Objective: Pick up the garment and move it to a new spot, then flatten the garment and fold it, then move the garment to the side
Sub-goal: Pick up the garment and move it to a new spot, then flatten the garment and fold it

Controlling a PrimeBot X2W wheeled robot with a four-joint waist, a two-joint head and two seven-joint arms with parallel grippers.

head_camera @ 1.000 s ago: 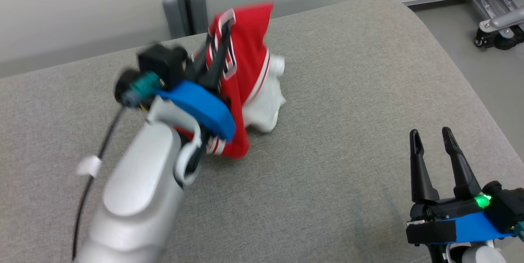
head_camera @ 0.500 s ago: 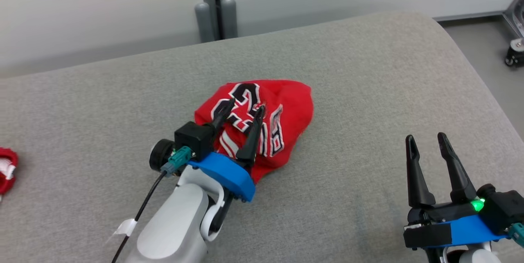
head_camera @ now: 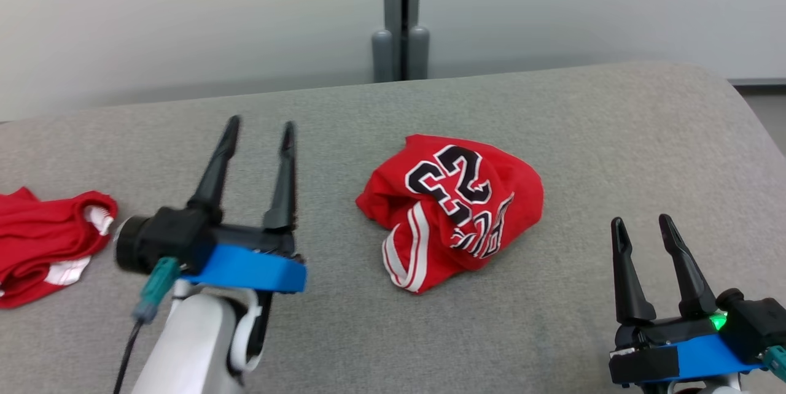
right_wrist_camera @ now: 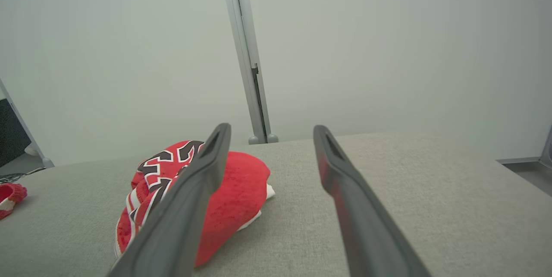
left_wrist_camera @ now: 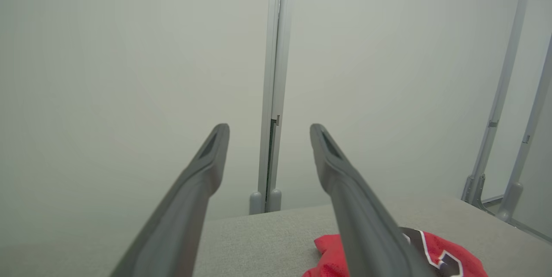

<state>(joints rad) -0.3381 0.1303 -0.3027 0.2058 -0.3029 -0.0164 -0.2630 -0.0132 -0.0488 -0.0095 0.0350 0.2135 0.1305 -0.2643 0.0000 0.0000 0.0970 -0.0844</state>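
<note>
Right now the red garment (head_camera: pixel 454 210) is lying crumpled on the grey padded surface (head_camera: pixel 583 112), between the two sets of jaws and touching neither. The left jaws are standing wide open, holding nothing, off to its left; the right jaws are gaping empty too.

Red cloth (head_camera: pixel 43 240) lying far left; grey post (head_camera: pixel 402 13) behind cushion (head_camera: pixel 583 112).
</note>
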